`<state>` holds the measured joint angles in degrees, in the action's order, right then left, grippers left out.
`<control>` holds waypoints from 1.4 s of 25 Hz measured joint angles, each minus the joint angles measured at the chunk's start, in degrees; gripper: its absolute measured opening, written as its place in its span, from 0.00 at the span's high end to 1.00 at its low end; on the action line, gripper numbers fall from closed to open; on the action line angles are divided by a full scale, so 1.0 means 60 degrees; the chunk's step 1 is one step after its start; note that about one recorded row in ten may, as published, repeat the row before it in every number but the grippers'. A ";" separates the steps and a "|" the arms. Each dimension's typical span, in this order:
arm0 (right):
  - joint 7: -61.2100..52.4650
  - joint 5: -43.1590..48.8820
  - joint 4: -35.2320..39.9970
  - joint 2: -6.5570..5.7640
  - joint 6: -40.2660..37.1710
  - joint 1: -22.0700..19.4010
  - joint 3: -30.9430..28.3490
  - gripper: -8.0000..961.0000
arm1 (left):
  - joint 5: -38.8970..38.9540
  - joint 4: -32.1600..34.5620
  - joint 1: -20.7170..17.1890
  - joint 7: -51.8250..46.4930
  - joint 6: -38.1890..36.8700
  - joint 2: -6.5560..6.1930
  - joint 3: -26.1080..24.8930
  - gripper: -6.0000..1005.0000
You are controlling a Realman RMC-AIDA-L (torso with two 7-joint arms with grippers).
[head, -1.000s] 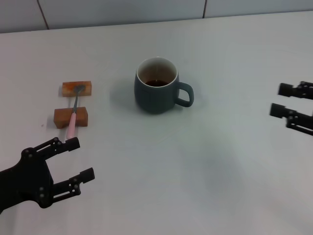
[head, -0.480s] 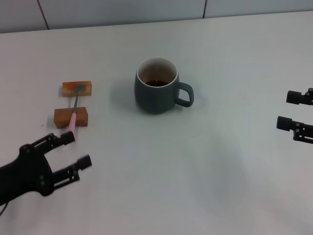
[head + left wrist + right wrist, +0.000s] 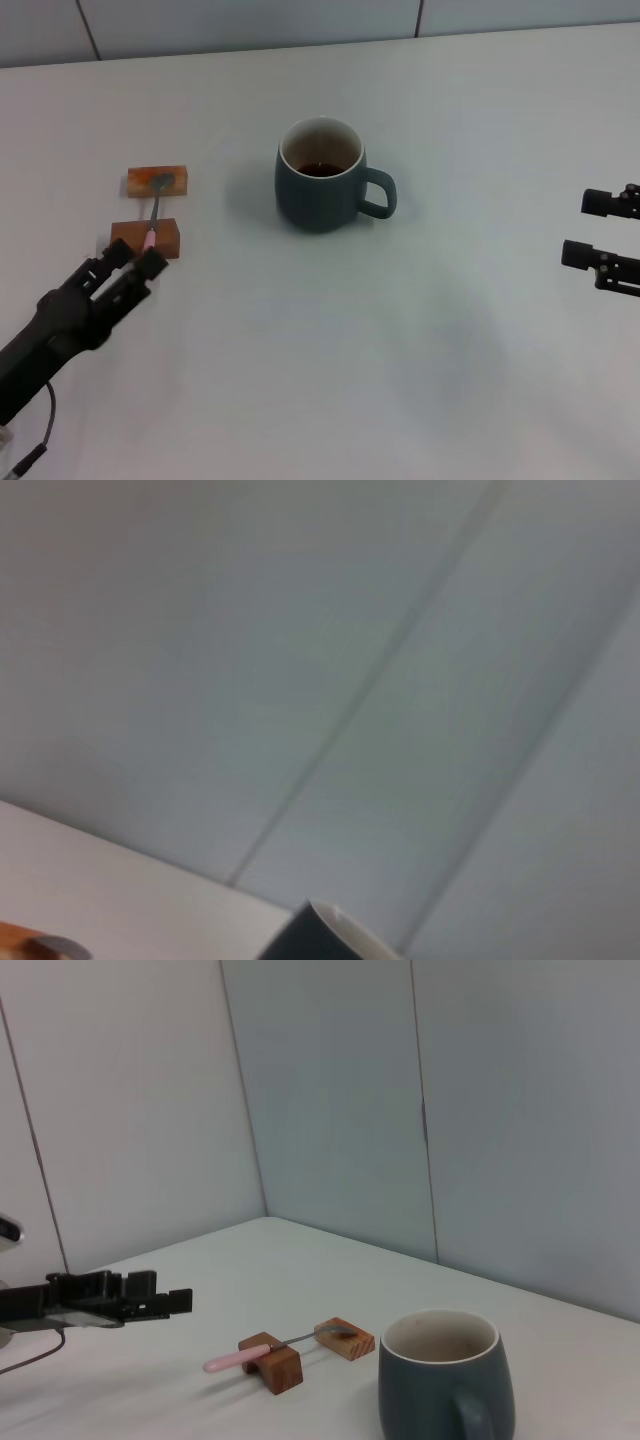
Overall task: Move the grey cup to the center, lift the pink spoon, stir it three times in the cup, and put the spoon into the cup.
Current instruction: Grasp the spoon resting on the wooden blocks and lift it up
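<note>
Left claw (image 3: 128,262), fingers open and gripping nothing, hovers at the handle tip of the pink spoon (image 3: 152,225), which lies across two wooden blocks (image 3: 146,239). Beyond it to its right stands the grey cup (image 3: 320,188), holding a little dark liquid (image 3: 320,169). Right claw (image 3: 590,228) hangs spread at the table (image 3: 400,350) edge.

Left gripper (image 3: 128,265) at lower left of the head view, arm reaching diagonally up, fingers wide apart; right gripper (image 3: 590,229) at right edge, fingers parted

Grey cup (image 3: 318,190): smooth matt ceramic. Pink spoon (image 3: 153,214): metal neck, pink handle. Wooden blocks (image 3: 145,238). Table (image 3: 400,360): smooth, matt white.
</note>
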<state>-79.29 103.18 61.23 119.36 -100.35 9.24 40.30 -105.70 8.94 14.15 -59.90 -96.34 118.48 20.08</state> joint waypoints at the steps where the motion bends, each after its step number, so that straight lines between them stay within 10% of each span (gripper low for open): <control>1: 0.0014 0.0000 -0.0002 0.0000 0.0017 -0.0005 -0.0001 0.29 | 0.0000 -0.0905 -0.0117 -0.0075 0.0082 -0.0007 -0.0808 0.22; 8: 0.0044 0.0135 -0.0016 -0.0001 0.0116 -0.0031 -0.0008 0.29 | 0.0001 -0.1761 -0.0461 -0.1654 0.0308 0.0002 -0.2097 0.22; 35: 0.0333 0.0249 -0.0040 0.0014 0.0115 -0.0105 -0.0020 0.29 | 0.0064 -0.2597 -0.0580 -0.3815 0.2046 0.0027 -0.2607 0.22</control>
<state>-77.29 104.68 60.99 119.44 -99.66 8.61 40.19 -105.32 -6.64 10.67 -82.79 -84.06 118.65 4.43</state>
